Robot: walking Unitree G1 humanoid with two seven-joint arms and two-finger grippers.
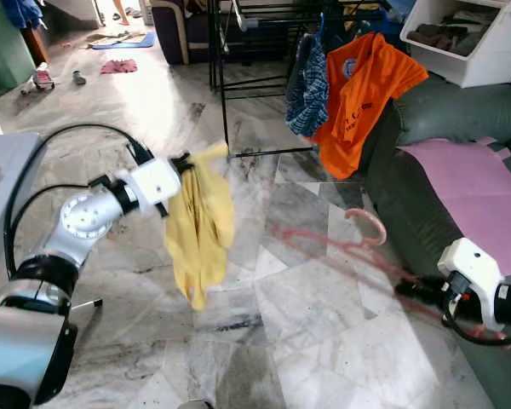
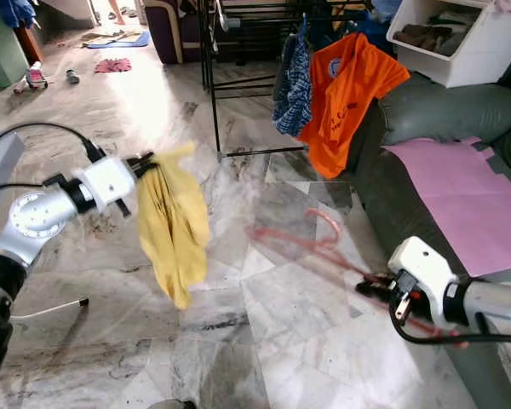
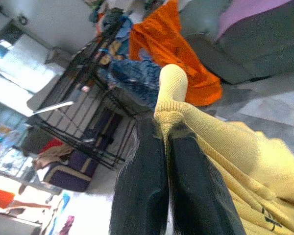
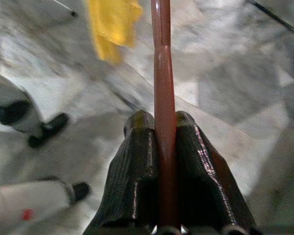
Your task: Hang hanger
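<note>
Left wrist view shows the left gripper point(image 3: 166, 147) with both black fingers pinched together on a bunched edge of the pale yellow knitted garment point(image 1: 200, 226), which hangs free above the grey marble floor point(image 1: 307, 324). Right wrist view shows the right gripper point(image 4: 164, 147) clamped on the thin pink plastic hanger point(image 2: 324, 243), blurred, its hook pointing toward the black metal drying rack point(image 1: 255, 85). On that rack hang an orange T-shirt point(image 1: 362, 98) and a blue checked shirt point(image 1: 308, 89), beside the grey sofa point(image 1: 443, 119).
</note>
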